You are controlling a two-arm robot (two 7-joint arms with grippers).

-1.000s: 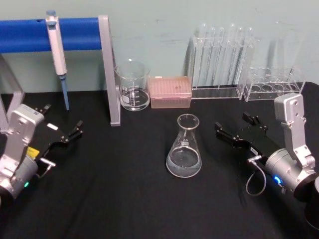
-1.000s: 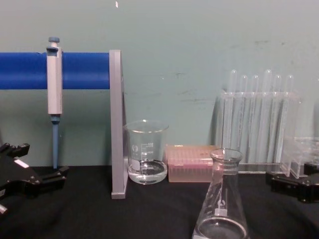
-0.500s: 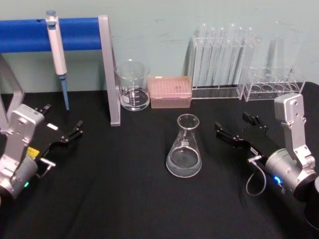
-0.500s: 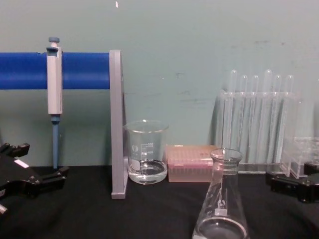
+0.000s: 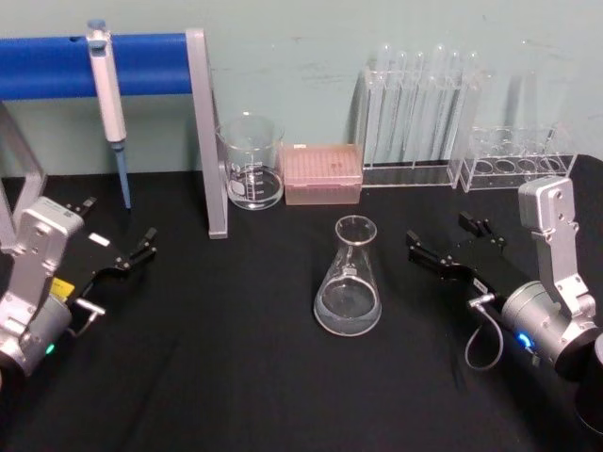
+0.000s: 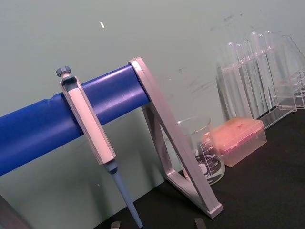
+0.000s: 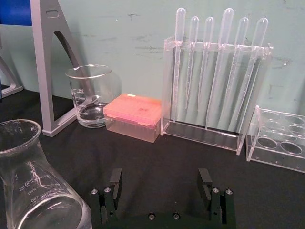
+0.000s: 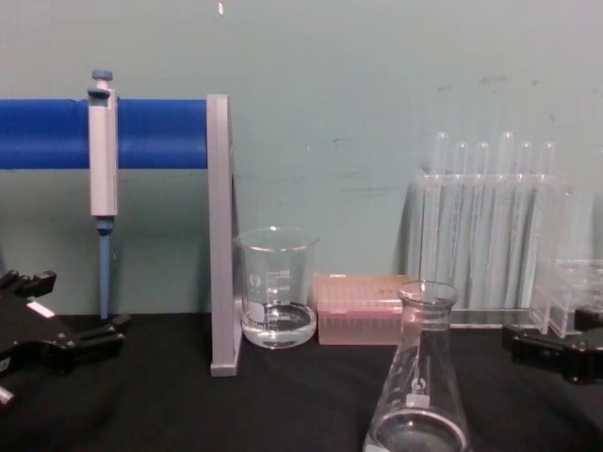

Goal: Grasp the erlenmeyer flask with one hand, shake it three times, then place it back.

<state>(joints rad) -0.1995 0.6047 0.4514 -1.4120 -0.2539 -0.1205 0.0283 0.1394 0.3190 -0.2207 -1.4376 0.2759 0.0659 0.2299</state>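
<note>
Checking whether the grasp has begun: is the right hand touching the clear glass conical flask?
Apart. In the head view, bare black table separates the open right hand from the clear glass conical flask, which stands upright on its own.

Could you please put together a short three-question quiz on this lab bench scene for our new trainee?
1. True or false: the clear glass conical erlenmeyer flask is held by a gripper.
2. Which gripper is nearer the flask: the black left gripper or the black right gripper?
3. What stands directly beside the clear cylindrical glass beaker: A) the pink plastic tip box, B) the clear rack of tall test tubes, C) a red bottle?

Key
1. False: it stands free on the black table.
2. The right gripper, open and to the flask's side.
3. A.
</note>
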